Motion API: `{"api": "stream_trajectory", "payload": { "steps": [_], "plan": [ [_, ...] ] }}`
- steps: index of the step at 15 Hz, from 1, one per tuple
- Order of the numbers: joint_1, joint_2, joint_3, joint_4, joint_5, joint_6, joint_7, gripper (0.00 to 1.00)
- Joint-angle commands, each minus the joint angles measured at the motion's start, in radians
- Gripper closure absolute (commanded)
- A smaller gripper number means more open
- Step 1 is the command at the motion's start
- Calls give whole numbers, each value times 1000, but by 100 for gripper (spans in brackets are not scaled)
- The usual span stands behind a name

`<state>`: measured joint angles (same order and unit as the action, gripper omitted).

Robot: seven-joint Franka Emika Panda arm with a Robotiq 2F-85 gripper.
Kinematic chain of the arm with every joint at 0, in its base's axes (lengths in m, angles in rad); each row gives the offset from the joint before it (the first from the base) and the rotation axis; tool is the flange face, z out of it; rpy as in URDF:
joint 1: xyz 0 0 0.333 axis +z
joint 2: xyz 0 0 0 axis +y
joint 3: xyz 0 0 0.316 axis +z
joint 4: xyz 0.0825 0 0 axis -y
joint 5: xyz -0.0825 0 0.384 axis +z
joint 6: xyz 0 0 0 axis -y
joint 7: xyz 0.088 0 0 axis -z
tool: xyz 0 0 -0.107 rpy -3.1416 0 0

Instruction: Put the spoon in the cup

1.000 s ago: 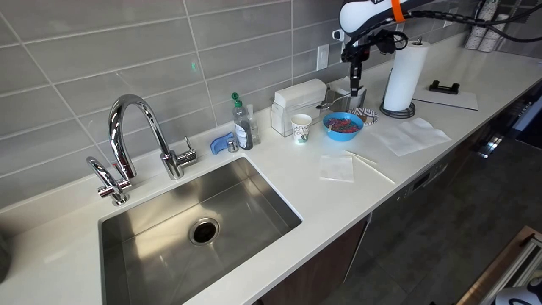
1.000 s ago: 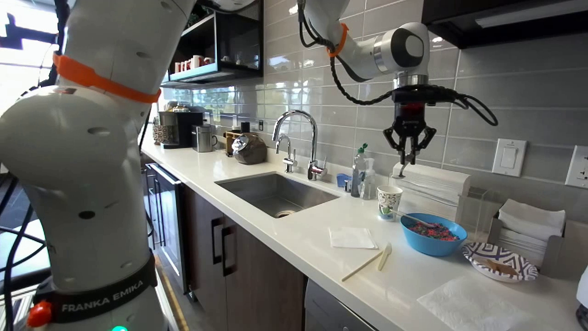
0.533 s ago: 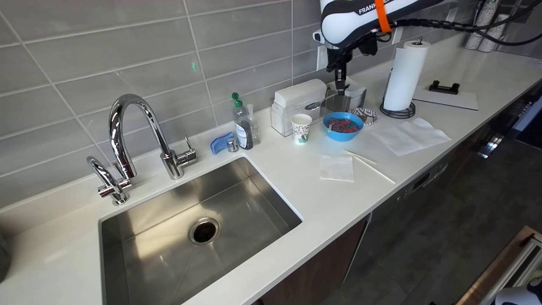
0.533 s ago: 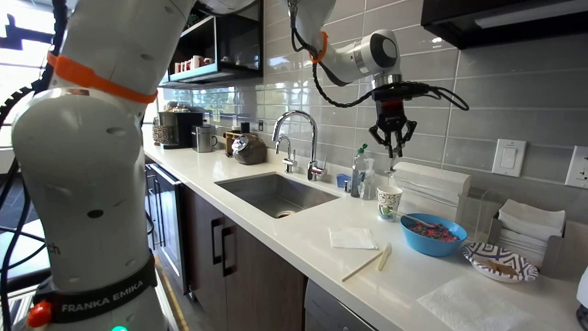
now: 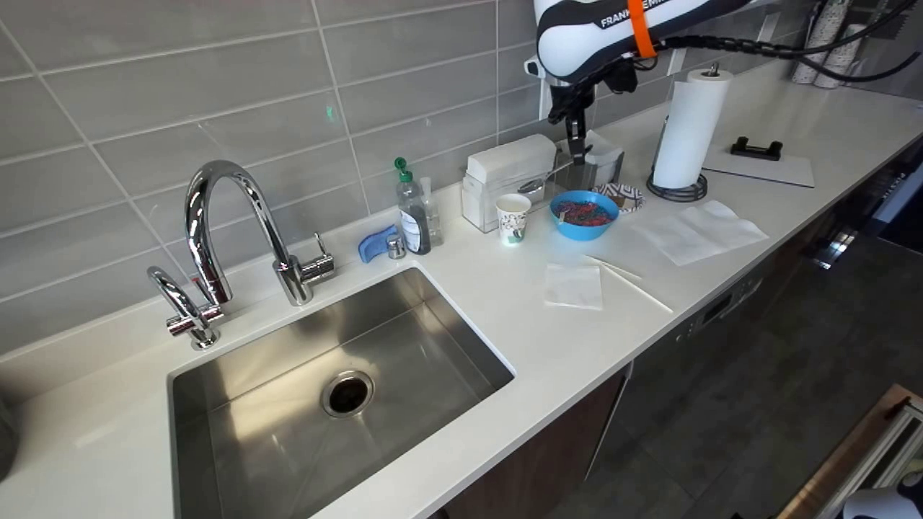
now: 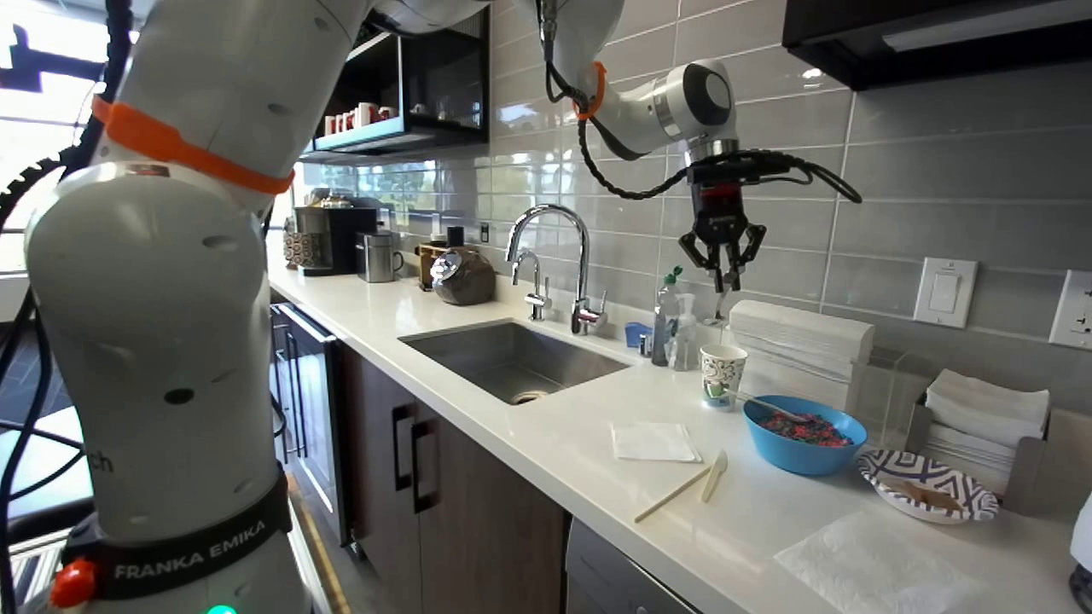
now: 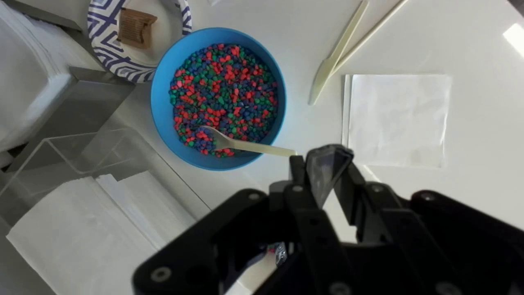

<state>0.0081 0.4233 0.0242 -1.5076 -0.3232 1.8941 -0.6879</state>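
Shiny metal spoon [image 5: 532, 186] is up in the air, with the black claw [image 7: 327, 164] closed around the end part of its handle, so yeah, it's got a grip. It hangs at a slant, scoop lower than the handle. The cup [image 6: 723, 375] is standing upright on the counter [image 5: 541, 346], white with a swirly print, and the spoon is clear of it: in an exterior view the scoop shows up just above the rim, though I can't tell if it's actually over the cup. Just beside the cup there's a blue bowl [image 6: 798, 460] full of red, green and blue bits [image 7: 229, 90], with a pale spoon [image 7: 262, 148] stuck in, handle poking out over the edge. Next to that, a patterned plate [image 7: 107, 43] with a brown packet [image 7: 136, 28] on it. Nearer the front: a pale knife [image 7: 323, 78], a thin stick [image 6: 672, 494] and a white napkin [image 7: 397, 119]. Back by the wall [image 5: 231, 108] you've got a napkin stack [image 5: 510, 160], soap bottle [image 5: 413, 220] and blue sponge [image 5: 375, 244], with the sink [image 5: 274, 447] and its chrome tap [image 5: 292, 280] further along. Paper roll [image 5: 691, 133] is upright on a wire stand [image 5: 676, 193], well apart from the cup.
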Motion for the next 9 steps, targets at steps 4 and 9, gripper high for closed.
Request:
{"api": "stream_trajectory", "payload": {
  "steps": [4, 9],
  "plan": [
    [61, 125, 11, 203, -90, -225, -70, 94],
    [94, 213, -2, 319, -171, -321, -106, 94]
  ]
}}
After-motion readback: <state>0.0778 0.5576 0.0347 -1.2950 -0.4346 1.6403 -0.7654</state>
